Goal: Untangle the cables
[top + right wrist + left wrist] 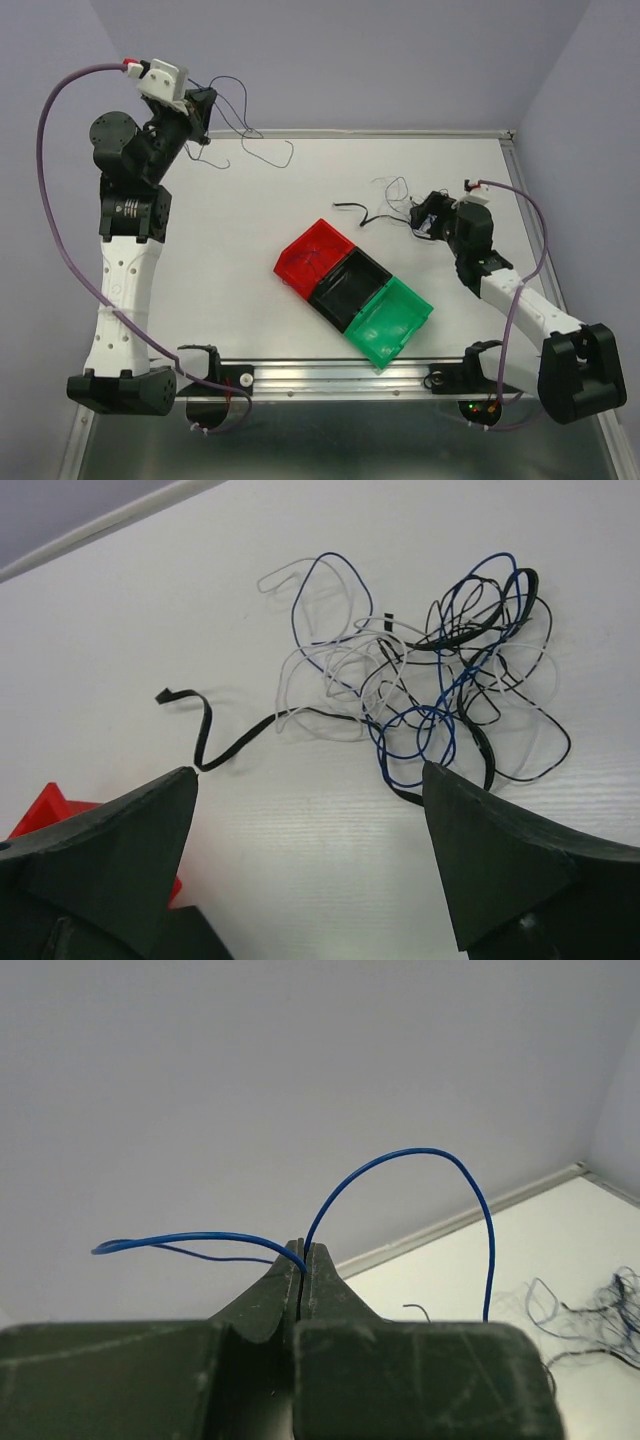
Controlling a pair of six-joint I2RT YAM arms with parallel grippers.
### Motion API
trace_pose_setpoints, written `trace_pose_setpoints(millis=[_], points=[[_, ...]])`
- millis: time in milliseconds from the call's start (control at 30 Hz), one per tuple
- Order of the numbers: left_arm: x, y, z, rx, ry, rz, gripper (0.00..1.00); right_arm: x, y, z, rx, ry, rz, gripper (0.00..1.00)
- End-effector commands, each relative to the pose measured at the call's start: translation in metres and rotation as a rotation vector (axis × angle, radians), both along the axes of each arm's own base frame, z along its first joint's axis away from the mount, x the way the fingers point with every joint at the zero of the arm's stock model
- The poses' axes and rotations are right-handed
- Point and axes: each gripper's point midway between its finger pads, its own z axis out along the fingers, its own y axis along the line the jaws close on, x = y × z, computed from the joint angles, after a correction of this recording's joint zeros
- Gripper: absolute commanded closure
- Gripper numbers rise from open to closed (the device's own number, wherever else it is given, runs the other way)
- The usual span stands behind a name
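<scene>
Left wrist view: left hand (303, 1258) pressed together, pinching one thin blue flexible cable (400, 1155) that loops out to both sides.
Right wrist view: right hand (310, 780) spread wide, holding nothing.
Tangle of thin black, white and blue cables (440, 670): lying on white bench (250, 220) near its right edge, just ahead of right hand.

Robot lab: you work at a white table (250, 220) boxed in by plain lilac walls (350, 60), left arm (125, 270) and right arm (525, 305) bolted at its metal front rail (330, 372), red, black and green plastic bins (352, 290) near your right claw (420, 216).
</scene>
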Motion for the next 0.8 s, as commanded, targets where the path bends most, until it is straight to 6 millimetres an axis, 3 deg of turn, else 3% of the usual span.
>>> trace_pose_setpoints(millis=[0,133,167,300,400,533,600,733,767], points=[[-0.046,-0.036,0.008,0.027,-0.031,-0.196,1.0,0.004,0.028,0.052,0.036,-0.094,0.137,0.02],[-0.059,-0.064,-0.021,0.005,0.035,-0.312,1.0,0.015,0.043,0.096,0.046,-0.166,0.212,0.04],[-0.063,-0.069,-0.024,-0.005,0.046,-0.33,1.0,0.019,0.048,0.114,0.051,-0.195,0.231,0.04],[-0.067,-0.085,-0.029,-0.028,0.064,-0.375,1.0,0.024,0.062,0.155,0.059,-0.266,0.305,0.07],[-0.07,-0.093,-0.035,-0.062,0.093,-0.413,1.0,0.028,0.068,0.169,0.048,-0.291,0.341,0.09],[-0.076,-0.104,-0.049,-0.106,0.126,-0.469,1.0,0.036,0.077,0.18,0.035,-0.304,0.386,0.12],[-0.078,-0.112,-0.059,-0.119,0.148,-0.493,1.0,0.038,0.079,0.177,0.037,-0.294,0.395,0.12],[-0.073,-0.118,-0.083,-0.137,0.188,-0.478,1.0,0.037,0.077,0.152,0.038,-0.275,0.384,0.12],[-0.075,-0.119,-0.085,-0.146,0.186,-0.475,1.0,0.035,0.076,0.136,0.038,-0.247,0.376,0.12]])
